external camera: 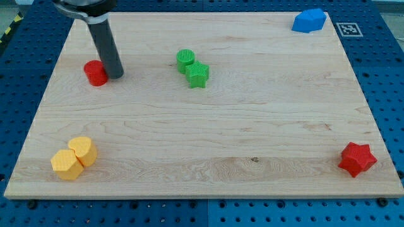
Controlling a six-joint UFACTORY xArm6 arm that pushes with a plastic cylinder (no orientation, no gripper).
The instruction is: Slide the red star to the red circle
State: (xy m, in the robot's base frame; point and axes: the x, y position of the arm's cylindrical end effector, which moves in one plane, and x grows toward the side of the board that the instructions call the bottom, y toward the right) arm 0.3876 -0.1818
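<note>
Sitting at the bench's (208, 132) bottom-right edge, the red star (357, 159) is well apart from the red circle (95, 73) — my tip (115, 75) touches that circle, grasping nothing.

The desk (208, 126) was pale wood with fine grain. On it sat a red circle (95, 73), a red star (357, 159), two green blocks (192, 68), two yellow blocks (74, 157) and a blue block (308, 21). The rod was dark grey.

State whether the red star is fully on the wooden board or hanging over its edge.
Fully on. The red star sits inside the wooden board's bottom right corner, with bare wood showing between it and the board's edges.
</note>
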